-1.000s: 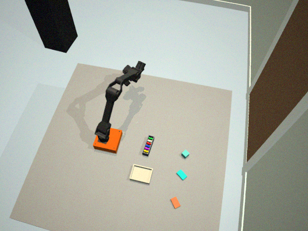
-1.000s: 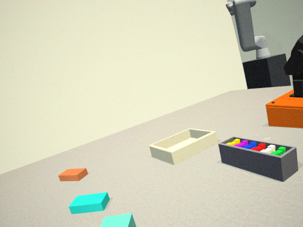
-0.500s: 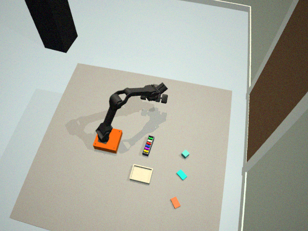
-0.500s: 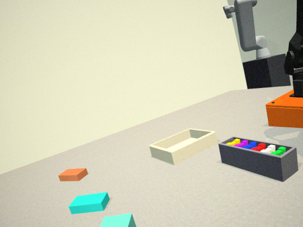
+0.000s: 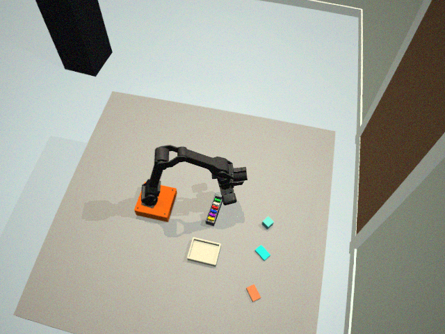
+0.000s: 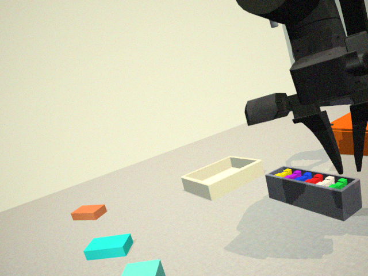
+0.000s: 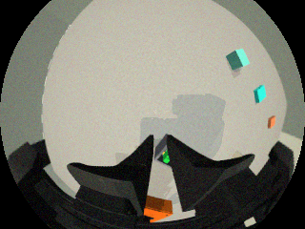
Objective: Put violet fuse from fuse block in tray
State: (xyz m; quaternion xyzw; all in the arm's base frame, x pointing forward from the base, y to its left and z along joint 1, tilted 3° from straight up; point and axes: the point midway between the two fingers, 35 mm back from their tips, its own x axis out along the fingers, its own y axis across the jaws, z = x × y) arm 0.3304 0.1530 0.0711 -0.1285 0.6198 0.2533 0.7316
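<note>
From the side, the arm (image 6: pixel 321 44) runs off the top and right edges, so only its lower end shows. Its orange base (image 6: pixel 346 135) sits half behind one finger (image 6: pixel 329 142) and is cut by the right edge. The nearest teal block (image 6: pixel 144 268) is sliced by the bottom edge. In the wrist view, the fuse block is almost wholly hidden behind the fingers; only a speck of green fuse (image 7: pixel 167 158) peeks through the narrow gap. From above, the fuses (image 5: pixel 213 209) are tiny colour stripes, and the jaws' gap is too small to judge.

Tool (image 6: pixel 349 172) above fuse block (image 6: pixel 311 197) (green end)
</note>
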